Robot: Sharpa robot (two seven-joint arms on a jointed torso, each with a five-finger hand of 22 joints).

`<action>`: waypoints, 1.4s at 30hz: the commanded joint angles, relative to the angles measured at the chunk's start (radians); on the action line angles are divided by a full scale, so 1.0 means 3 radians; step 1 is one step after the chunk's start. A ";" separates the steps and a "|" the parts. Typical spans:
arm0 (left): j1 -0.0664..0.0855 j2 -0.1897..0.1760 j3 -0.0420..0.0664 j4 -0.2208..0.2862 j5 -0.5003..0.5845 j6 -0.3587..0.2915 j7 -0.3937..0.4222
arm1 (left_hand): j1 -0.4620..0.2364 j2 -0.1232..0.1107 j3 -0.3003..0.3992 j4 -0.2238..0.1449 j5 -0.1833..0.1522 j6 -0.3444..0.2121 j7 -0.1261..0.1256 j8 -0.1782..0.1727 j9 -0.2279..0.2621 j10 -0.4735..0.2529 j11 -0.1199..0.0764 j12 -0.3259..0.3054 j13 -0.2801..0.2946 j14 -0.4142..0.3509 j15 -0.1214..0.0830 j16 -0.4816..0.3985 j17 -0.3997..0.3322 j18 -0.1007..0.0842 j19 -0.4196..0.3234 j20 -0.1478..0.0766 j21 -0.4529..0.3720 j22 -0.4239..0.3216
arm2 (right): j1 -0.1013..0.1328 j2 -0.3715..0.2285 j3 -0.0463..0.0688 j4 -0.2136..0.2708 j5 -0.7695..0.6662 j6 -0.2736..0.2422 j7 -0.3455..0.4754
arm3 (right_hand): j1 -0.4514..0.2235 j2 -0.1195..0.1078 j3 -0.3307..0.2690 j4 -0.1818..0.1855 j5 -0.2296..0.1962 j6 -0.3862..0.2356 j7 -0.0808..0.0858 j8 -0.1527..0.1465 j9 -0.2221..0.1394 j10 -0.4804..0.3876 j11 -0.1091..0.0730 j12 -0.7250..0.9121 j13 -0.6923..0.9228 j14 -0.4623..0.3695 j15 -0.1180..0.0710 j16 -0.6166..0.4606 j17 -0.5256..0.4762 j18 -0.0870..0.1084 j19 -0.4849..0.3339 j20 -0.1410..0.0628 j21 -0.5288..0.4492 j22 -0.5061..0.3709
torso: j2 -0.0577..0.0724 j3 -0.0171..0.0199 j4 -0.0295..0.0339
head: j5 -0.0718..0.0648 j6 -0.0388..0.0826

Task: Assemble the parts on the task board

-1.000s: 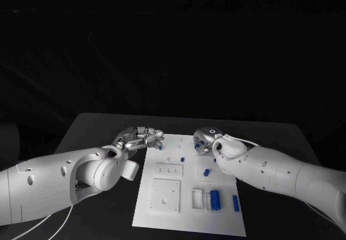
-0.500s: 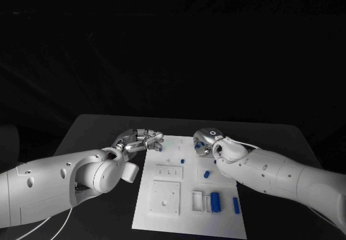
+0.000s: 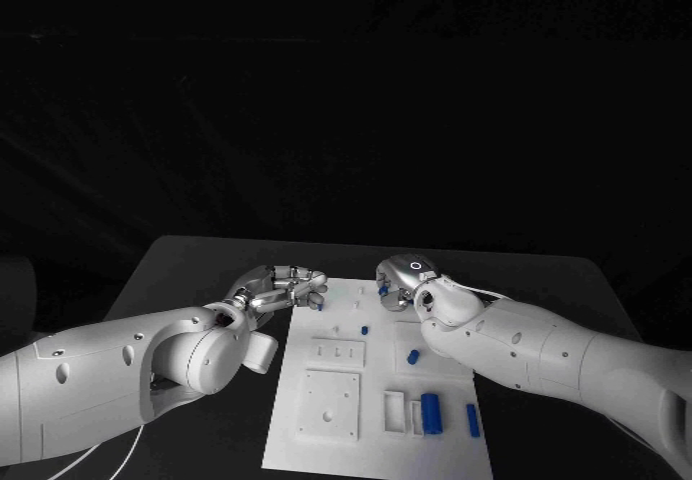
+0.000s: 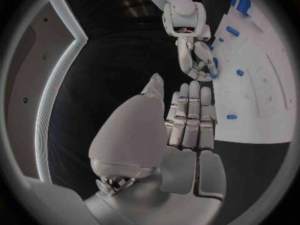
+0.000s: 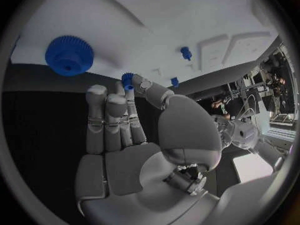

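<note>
Here: right hand (image 5: 125, 135) pinches toothed blue gear (image 5: 127, 80) | flat white task board (image 3: 339, 420)

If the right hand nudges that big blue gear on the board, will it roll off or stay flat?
The big blue gear lies flat on the task board, so it will probably slide rather than roll. Its toothed rim should give fingers purchase. It looks like rigid plastic, likely light. The right hand already pinches a small blue gear.

the task board (image 3: 325, 440) lies mid-table (image 3: 188, 262), parts (image 3: 430, 406) on it, between both arms.
</note>
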 commanded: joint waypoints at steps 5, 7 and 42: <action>0.0004 0.0021 0.0003 -0.0011 0.0010 0.0061 0.0027 | 0.0026 0.0002 0.0005 -0.0006 0.0023 0.0023 -0.0001 -0.0013 0.0004 0.0003 -0.0004 -0.0019 0.0005 0.0014 0.0018 -0.0014 0.0004 0.0035 -0.0013 -0.0007 -0.0019 -0.0006 | -0.0002 0.0114 -0.0001 -0.0054 -0.0065 -0.0114 -0.0017 | -0.0001 -0.0032 0.0033 0.0002 -0.0001 0.0025 0.0005 0.0001 0.0008 0.0195 -0.0048 0.0001 0.0016 -0.0069 -0.0077 0.0018 -0.0009 0.0212 0.0017 -0.0035 0.0027 0.0073 | 0.0008 0.0003 -0.0007 | 0.0006 0.0040; 0.0004 0.0029 0.0003 -0.0012 0.0010 0.0066 0.0026 | 0.0026 0.0002 0.0005 -0.0006 0.0023 0.0023 -0.0001 -0.0014 0.0004 0.0003 -0.0004 -0.0019 0.0005 0.0014 0.0018 -0.0014 0.0004 0.0035 -0.0013 -0.0007 -0.0019 -0.0006 | -0.0003 0.0141 -0.0001 -0.0071 -0.0065 -0.0107 -0.0019 | -0.0002 -0.0032 0.0033 0.0002 -0.0001 0.0025 0.0005 0.0000 0.0008 0.0195 -0.0048 0.0000 0.0017 -0.0069 -0.0077 0.0018 -0.0009 0.0212 0.0017 -0.0035 0.0028 0.0073 | 0.0012 0.0002 0.0000 | 0.0001 0.0045; 0.0004 0.0060 0.0004 -0.0038 0.0002 0.0079 0.0024 | 0.0034 0.0004 0.0001 -0.0005 0.0024 0.0024 0.0003 -0.0022 0.0009 0.0007 -0.0001 -0.0028 0.0008 0.0017 0.0018 -0.0019 0.0009 0.0035 -0.0013 -0.0006 -0.0017 -0.0006 | -0.0003 0.0341 0.0001 -0.0290 -0.0048 -0.0196 0.0000 | -0.0009 -0.0039 0.0056 0.0004 -0.0001 0.0028 0.0005 -0.0009 0.0015 0.0199 -0.0049 -0.0009 0.0032 -0.0068 -0.0077 0.0024 -0.0018 0.0212 0.0018 -0.0041 0.0056 0.0072 | 0.0058 -0.0017 0.0004 | 0.0021 0.0049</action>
